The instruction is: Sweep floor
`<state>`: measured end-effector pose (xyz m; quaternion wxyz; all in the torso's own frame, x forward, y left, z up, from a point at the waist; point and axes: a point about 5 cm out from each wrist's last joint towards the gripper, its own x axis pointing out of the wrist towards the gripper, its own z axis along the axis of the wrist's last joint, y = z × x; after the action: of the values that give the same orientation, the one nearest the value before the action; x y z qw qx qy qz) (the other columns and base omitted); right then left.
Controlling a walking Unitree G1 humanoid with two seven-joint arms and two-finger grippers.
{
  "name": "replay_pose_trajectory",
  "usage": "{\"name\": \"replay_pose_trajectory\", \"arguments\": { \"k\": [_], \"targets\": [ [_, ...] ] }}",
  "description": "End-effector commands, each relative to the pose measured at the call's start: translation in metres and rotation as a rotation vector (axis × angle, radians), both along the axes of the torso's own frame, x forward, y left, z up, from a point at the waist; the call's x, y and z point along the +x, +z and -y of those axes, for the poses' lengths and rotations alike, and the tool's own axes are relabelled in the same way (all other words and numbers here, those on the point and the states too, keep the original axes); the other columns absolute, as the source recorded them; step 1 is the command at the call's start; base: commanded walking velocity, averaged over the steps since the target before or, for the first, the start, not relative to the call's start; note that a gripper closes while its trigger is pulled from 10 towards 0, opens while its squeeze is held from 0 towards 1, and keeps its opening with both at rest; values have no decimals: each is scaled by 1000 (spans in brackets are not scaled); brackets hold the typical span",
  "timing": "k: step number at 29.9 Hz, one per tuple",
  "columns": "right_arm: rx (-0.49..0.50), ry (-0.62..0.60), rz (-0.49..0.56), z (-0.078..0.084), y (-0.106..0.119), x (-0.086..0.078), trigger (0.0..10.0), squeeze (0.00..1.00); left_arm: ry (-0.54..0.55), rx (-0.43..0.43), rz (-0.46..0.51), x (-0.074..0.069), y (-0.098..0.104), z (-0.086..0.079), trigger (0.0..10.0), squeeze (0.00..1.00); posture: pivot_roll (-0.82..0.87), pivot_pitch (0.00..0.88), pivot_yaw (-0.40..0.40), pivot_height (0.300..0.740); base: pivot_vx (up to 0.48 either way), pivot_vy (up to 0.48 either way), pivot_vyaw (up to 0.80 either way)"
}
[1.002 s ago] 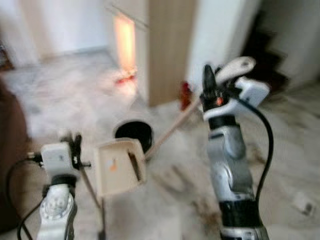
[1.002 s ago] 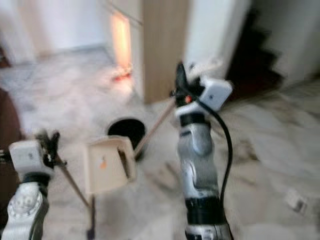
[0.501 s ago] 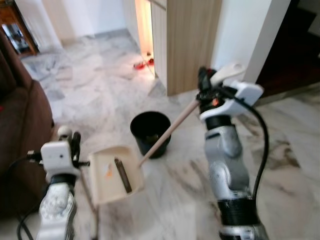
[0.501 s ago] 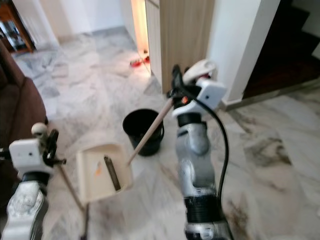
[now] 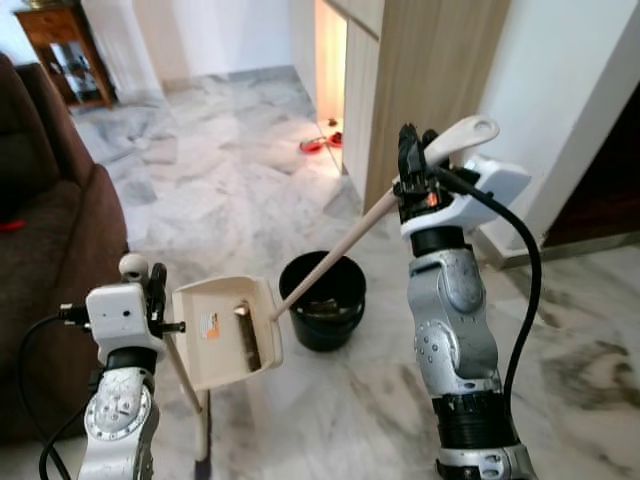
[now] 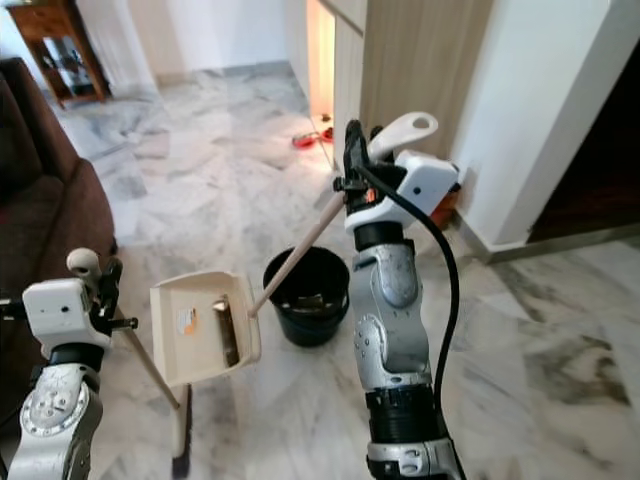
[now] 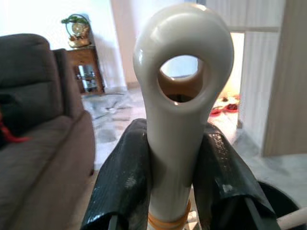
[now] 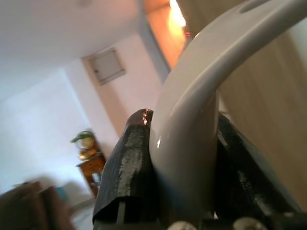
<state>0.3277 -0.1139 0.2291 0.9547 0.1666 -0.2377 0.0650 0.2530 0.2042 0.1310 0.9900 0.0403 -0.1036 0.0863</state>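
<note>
Closer to the bucket (image 5: 322, 300) now: the robot has stepped up, dustpan (image 5: 227, 331) raised beside it.
Left gripper (image 7: 175, 191) fingers clamp the broom handle; right gripper (image 5: 415, 165) fingers clamp the dustpan (image 5: 335, 258), its stick slanting toward the bucket, probably ready for tipping.

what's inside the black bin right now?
In the round black plastic bin, some brownish debris lies at the bottom. The pale dustpan handle held by the right gripper crosses its rim, and the near wall hides the rest.
</note>
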Motion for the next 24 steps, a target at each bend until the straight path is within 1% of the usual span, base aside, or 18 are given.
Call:
{"name": "replay_pose_trajectory", "arguments": {
  "k": [1,10,16,21,24],
  "targets": [
    [8,19,91,-9,20,-4,10000,0,17,12,63,0,13,-6,10000,0,161,4,41,740,424,0,0],
    [25,25,109,-10,24,-3,10000,0,25,17,71,0,15,-7,10000,0,165,0,42,740,422,0,0],
    [21,7,137,-8,31,-3,10000,0,21,13,76,1,15,-6,10000,0,165,0,40,740,422,0,0],
    [36,-4,138,-4,33,-1,10000,0,23,11,77,1,16,-6,10000,0,164,0,39,740,421,0,0],
    [34,-33,150,3,37,1,10000,0,24,10,82,1,16,-6,10000,0,166,1,38,740,423,0,0]
  ]
}}
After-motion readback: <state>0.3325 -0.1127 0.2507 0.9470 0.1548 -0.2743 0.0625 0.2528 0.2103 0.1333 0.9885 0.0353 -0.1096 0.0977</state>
